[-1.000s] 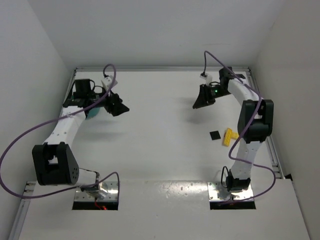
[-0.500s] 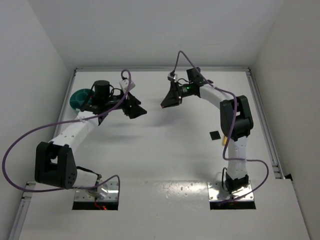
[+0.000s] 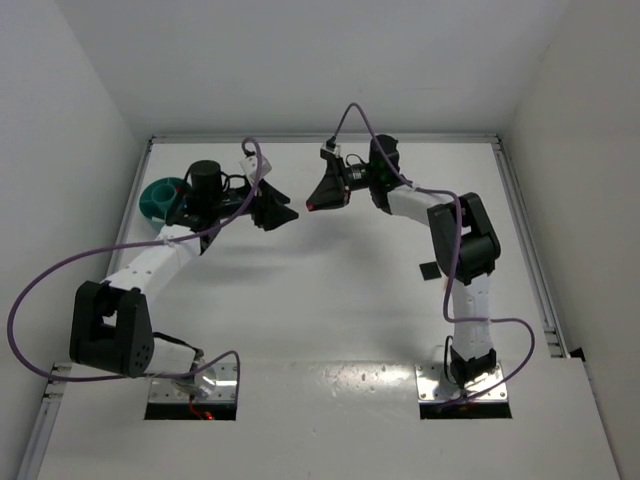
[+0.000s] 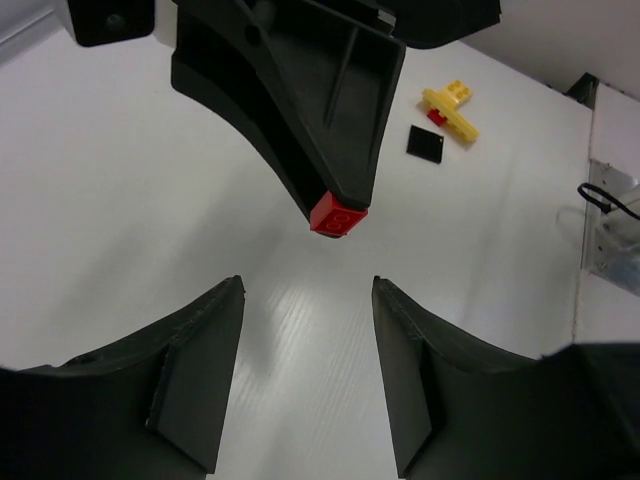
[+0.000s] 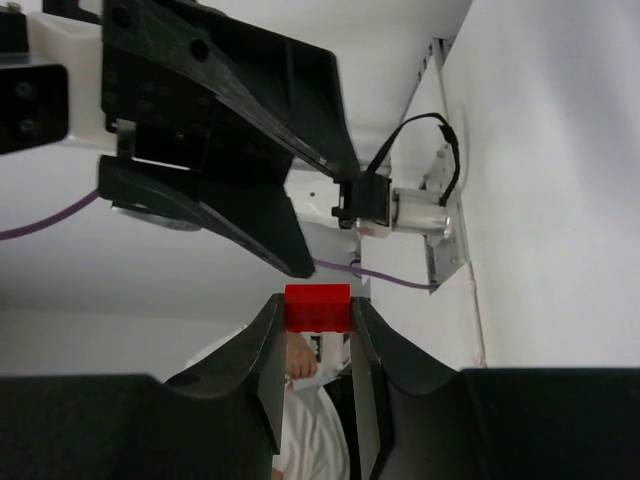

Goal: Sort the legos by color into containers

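Observation:
My right gripper [image 5: 318, 312] is shut on a red lego brick [image 5: 318, 304], pinched at its fingertips and held in the air over the rear middle of the table. My left gripper [image 4: 308, 290] faces it tip to tip, open with nothing between its fingers, a short gap from the red brick [image 4: 338, 216]. From above, the left gripper [image 3: 281, 213] and right gripper [image 3: 312, 204] almost meet. The teal bowl [image 3: 156, 196] sits at the rear left, behind the left arm. A yellow lego [image 4: 452, 106] with a small red piece [image 4: 436, 117] lies on the table to the right.
A flat black square [image 3: 428, 271] lies on the table beside the right arm, close to the yellow lego. White walls enclose the table at the left, rear and right. Purple cables loop off both arms.
The right arm has swung left from the right side with the red brick. The left gripper has moved right, away from the bowl, and its jaws have narrowed somewhat.

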